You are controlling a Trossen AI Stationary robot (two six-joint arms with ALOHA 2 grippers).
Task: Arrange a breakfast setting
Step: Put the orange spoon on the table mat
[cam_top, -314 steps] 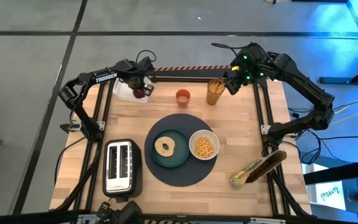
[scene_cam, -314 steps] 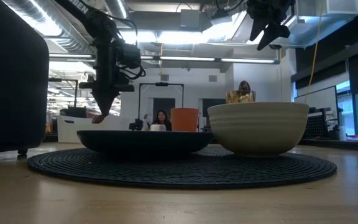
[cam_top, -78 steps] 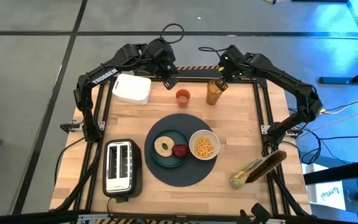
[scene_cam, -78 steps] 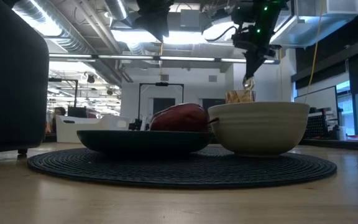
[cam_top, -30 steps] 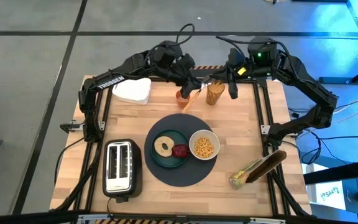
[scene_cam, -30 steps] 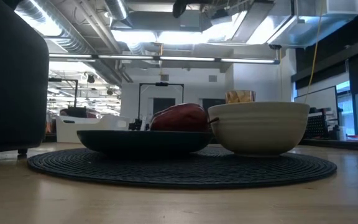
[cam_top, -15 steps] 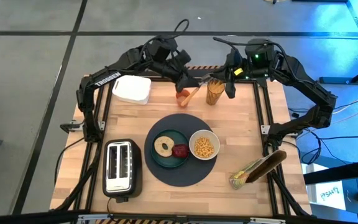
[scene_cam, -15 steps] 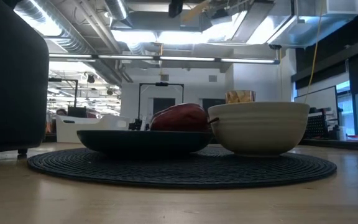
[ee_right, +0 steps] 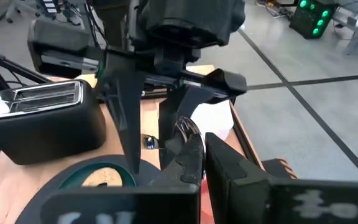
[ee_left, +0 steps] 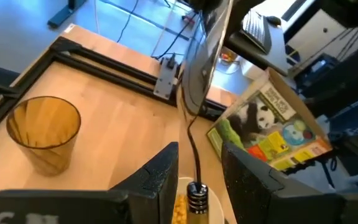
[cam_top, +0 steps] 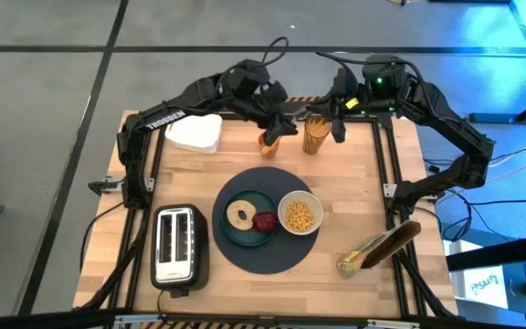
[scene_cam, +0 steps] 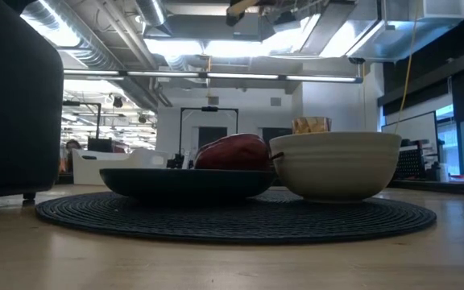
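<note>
On the round dark-grey mat point(cam_top: 245, 260) stand the teal plate point(cam_top: 229, 236), with the bagel point(cam_top: 241, 215) and the dark red fruit point(cam_top: 265, 221) on it, and the white bowl point(cam_top: 283, 206) of yellow cereal. The orange cup point(cam_top: 265, 142) stands at the far edge, partly under my left gripper point(cam_top: 283, 123). High above the table, the metal spoon point(ee_left: 201, 62) spans between my left gripper and my right gripper point(cam_top: 334, 119). Only my right gripper is shut on it. My left gripper has the spoon between its two fingers point(ee_left: 166, 177) near the metal collar point(ee_left: 196, 196), where the thin stem meets the handle. The fingers lie along the spoon. The spoon is lifted clear, with its bowl pointing toward my right gripper. My right gripper is shut at the far end of the spoon's bowl point(ee_right: 185, 132). It comes level from the table's right. Its own fingers point(ee_right: 191, 158) hide the place of contact.
An amber glass point(cam_top: 316, 135) stands under the spoon near the far edge. A white box point(cam_top: 194, 132) lies far left, a black toaster point(cam_top: 179, 245) near left and a cereal box point(cam_top: 377, 247) near right. Bare wood shows left and right of the mat.
My left gripper has risen, moved sideways and opened partway around the spoon. The spoon's tan handle end has swung with it. My right gripper has risen, moved a little sideways and shut.
</note>
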